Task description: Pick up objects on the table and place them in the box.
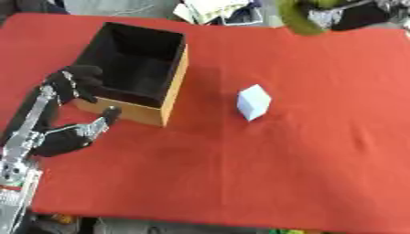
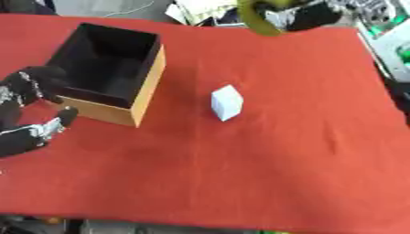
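The box [image 1: 172, 87] has pale wooden walls and a black inside, and stands at the left rear of the red table [image 1: 280, 160]. Nothing shows inside it. A white cube [image 1: 254, 102] lies to its right, apart from both hands. My left hand [image 1: 68, 137] is at the box's near left corner, its bent fingers [image 1: 78, 81] by the left rim and its thumb [image 1: 106, 115] held clear of the front wall, gripping nothing. At the far edge my right hand [image 2: 308, 16] is blurred and appears curled on a curved yellow-green object [image 2: 258, 19].
Papers and other clutter [image 1: 216, 11] lie past the table's far edge. My right arm shows at the right side. Red cloth stretches open in front of and to the right of the cube.
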You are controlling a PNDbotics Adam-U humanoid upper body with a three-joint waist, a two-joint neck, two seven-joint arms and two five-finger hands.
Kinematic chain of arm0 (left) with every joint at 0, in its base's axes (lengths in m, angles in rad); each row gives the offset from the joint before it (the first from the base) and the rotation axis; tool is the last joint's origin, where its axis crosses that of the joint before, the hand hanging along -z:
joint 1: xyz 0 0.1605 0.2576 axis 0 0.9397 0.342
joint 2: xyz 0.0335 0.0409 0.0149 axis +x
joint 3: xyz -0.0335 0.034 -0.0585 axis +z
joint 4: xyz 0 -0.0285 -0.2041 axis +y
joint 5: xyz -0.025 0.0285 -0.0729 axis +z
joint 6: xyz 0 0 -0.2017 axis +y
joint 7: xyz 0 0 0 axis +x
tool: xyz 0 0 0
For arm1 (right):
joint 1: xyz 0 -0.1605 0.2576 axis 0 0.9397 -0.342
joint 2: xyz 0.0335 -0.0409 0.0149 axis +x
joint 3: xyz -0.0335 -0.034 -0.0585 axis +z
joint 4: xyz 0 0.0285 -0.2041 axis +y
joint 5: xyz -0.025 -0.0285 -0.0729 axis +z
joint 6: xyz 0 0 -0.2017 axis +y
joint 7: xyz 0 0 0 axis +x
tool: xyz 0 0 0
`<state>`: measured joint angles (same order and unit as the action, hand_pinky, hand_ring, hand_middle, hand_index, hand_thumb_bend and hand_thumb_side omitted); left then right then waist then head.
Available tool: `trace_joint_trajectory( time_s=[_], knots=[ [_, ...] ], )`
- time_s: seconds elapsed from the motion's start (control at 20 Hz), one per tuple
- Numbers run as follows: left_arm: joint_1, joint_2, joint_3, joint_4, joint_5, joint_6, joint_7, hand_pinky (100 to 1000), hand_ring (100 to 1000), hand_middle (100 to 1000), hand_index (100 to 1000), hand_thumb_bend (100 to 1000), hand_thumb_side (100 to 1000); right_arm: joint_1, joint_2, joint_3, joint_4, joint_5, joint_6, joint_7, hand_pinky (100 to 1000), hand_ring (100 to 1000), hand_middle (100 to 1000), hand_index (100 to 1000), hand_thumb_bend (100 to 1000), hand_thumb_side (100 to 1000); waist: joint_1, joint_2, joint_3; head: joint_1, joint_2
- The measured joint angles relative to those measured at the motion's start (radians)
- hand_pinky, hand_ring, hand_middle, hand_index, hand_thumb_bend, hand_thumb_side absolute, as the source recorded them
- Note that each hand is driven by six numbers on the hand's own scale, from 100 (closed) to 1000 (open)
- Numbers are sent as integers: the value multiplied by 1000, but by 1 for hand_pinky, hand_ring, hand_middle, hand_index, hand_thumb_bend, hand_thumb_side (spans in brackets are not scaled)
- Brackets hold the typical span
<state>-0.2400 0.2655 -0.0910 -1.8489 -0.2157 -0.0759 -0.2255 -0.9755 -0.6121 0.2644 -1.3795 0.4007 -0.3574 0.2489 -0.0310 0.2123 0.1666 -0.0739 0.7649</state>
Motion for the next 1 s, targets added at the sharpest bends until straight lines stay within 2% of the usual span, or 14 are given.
trace_joint_trajectory(
  time_s=[0.35,0.7,0.85,0.95,1.0],
  knots=[
    [-19,-4,-24,4,6,-6,-26,620,749,763,828,472,323,-162,151,0,205,158,-66,27,676,499,466,500,210,100,-14,22,74,-56,0],
    [-36,-13,-48,5,14,-12,-52,621,749,763,828,470,325,-226,298,-12,347,324,-122,36,702,545,515,559,210,100,-22,35,129,-121,0],
    [-42,-14,-54,5,17,-13,-59,621,750,763,828,470,325,-229,347,-14,399,383,-141,69,740,624,591,694,220,100,-21,38,145,-141,0],
    [-43,-15,-56,5,19,-14,-63,621,749,763,828,469,325,-229,386,-14,434,425,-149,124,793,768,775,873,310,221,-21,40,153,-154,0],
    [-44,-17,-57,5,21,-14,-64,621,749,763,828,469,325,-229,401,-13,446,448,-153,153,823,824,851,935,359,259,-21,40,157,-158,0]
  ],
)
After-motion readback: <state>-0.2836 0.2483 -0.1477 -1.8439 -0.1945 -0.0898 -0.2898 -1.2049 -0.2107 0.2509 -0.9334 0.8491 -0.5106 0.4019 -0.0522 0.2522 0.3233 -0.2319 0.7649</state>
